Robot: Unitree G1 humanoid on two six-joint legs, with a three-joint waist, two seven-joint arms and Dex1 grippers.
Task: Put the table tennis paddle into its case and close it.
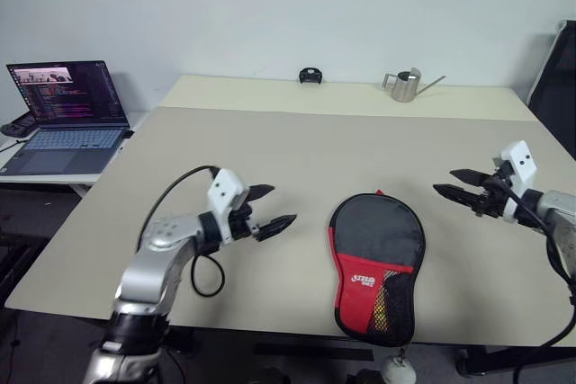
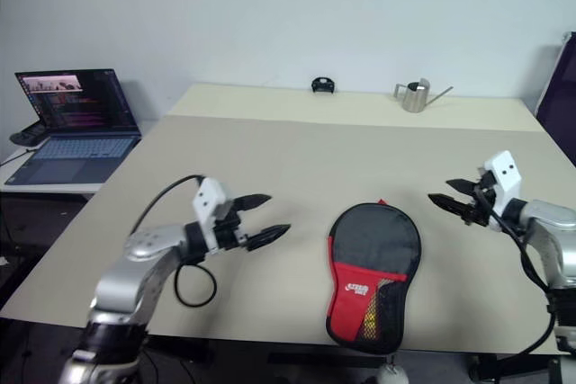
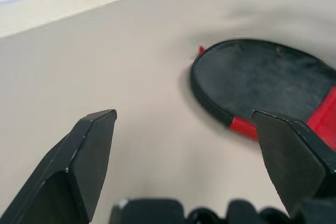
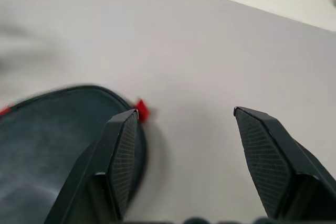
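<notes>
The case [image 1: 378,258], a black paddle-shaped pouch with a red lower panel and a mesh pocket, lies flat near the table's front edge. Its white ball [image 1: 397,369] hangs over that edge. The table tennis paddle is hidden. My left gripper [image 1: 282,206] hovers open to the left of the case, pointing toward it, with nothing between its fingers. My right gripper [image 1: 443,181] hangs open to the right of the case's round end, also empty. The left wrist view shows the case's round black end [image 3: 262,77] ahead, and the right wrist view shows the case [image 4: 52,140] beside one finger.
An open laptop [image 1: 67,114] sits on a side table at the left. A small metal watering can [image 1: 407,85] and a small black object [image 1: 310,75] stand at the far edge of the beige table [image 1: 297,146].
</notes>
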